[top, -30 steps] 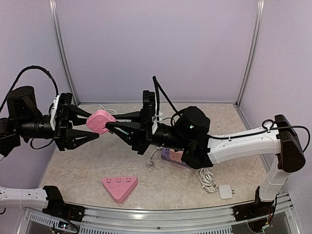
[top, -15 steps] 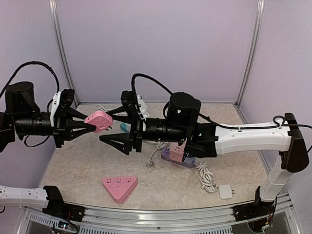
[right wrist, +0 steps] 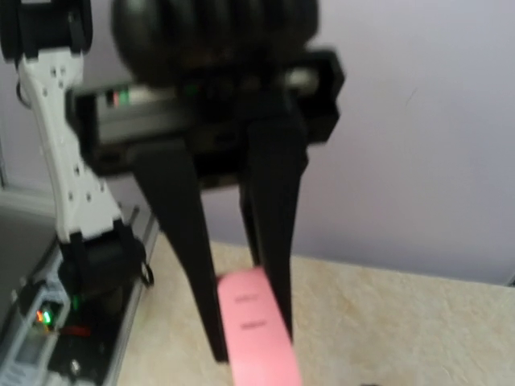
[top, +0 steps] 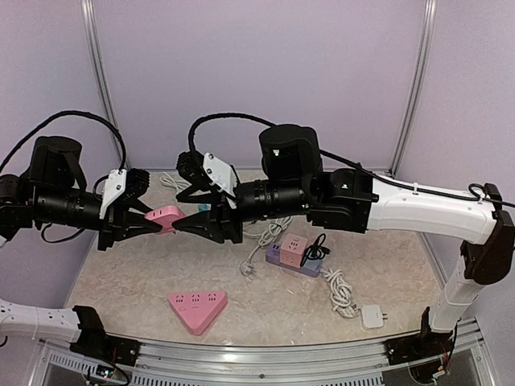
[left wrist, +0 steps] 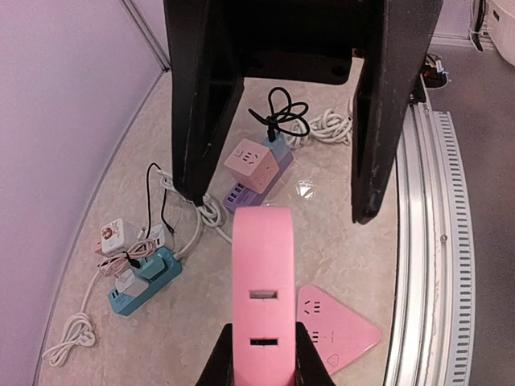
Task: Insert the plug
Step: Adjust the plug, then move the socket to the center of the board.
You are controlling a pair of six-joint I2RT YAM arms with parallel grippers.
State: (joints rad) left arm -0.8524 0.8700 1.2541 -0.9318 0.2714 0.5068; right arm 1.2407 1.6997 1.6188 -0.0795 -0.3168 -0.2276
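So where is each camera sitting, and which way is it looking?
Top external: up high behind the arms, looking down at the table; both arms show, left gripper holding the pink socket block, right gripper open.
Left wrist: on the left arm, looking along its own fingertips past the block at the right gripper's fingers.
Right wrist: on the right arm, facing back at the left gripper; blurry, own fingers not visible.
Shared: both wrist views show the pink block, from opposite sides.

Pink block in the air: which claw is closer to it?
Left. The left claw is shut on the pink block, holding its near end. The right claw is open, straddling the far end, seemingly not touching.
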